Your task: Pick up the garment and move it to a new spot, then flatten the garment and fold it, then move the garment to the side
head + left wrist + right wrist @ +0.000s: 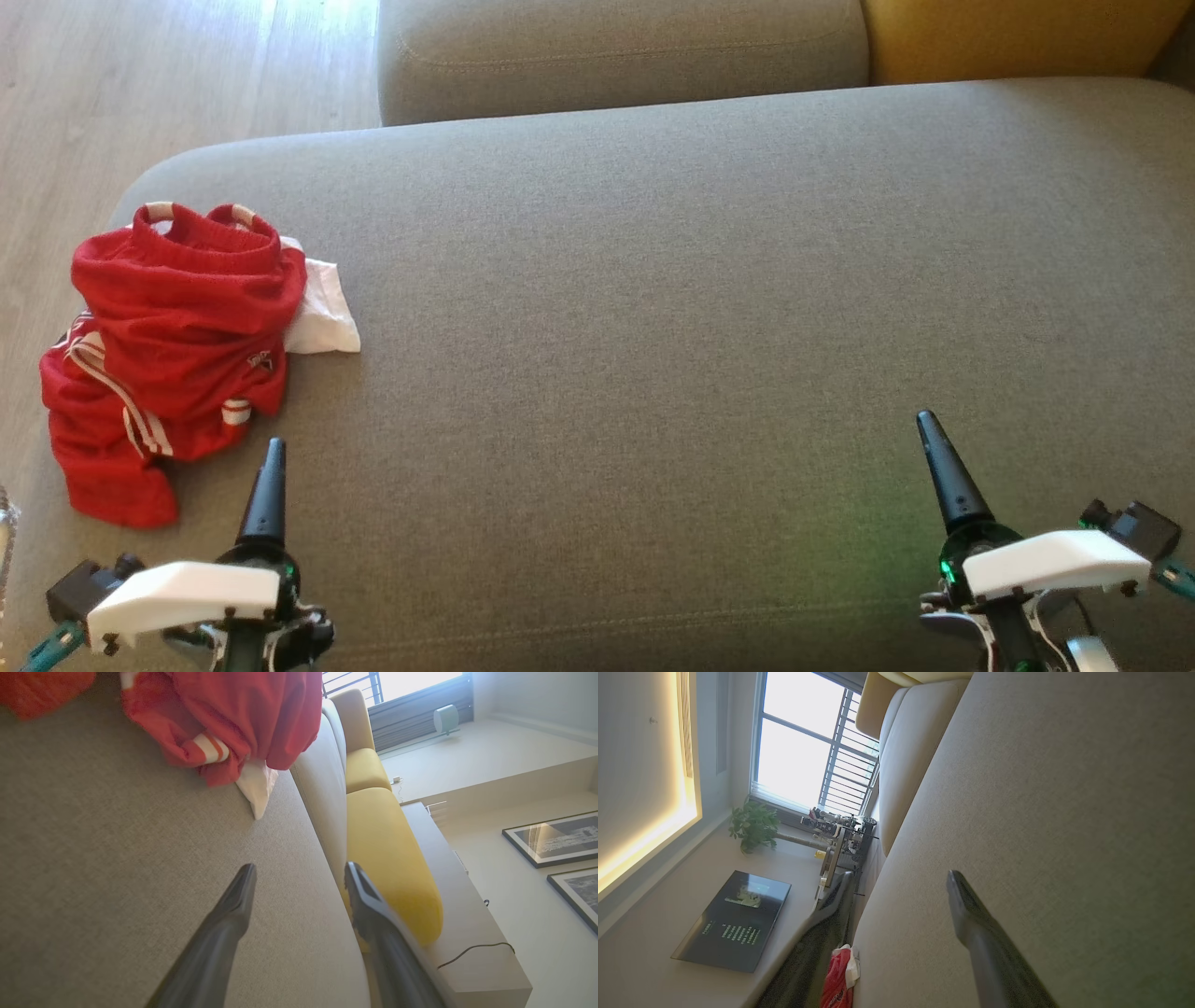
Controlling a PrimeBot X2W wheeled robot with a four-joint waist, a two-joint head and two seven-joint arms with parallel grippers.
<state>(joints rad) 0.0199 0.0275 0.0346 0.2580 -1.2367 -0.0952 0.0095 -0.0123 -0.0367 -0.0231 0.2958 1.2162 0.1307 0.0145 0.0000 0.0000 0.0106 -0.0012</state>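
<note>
Our left gripper (300, 868), fingers spread and empty, hovers just beside the crumpled red garment (168, 355) at the sofa seat's (653, 280) left edge. Our right gripper (901, 875), likewise spread, hangs near the front right. A shallow pinch could snag one layer and tip the heap overboard.

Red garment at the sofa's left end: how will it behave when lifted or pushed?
The red garment lies crumpled in soft folds, so it will probably hang limp and unfurl when lifted. It looks like thin fabric, likely light. Pushed across the woven sofa, it would probably bunch rather than slide.
</note>
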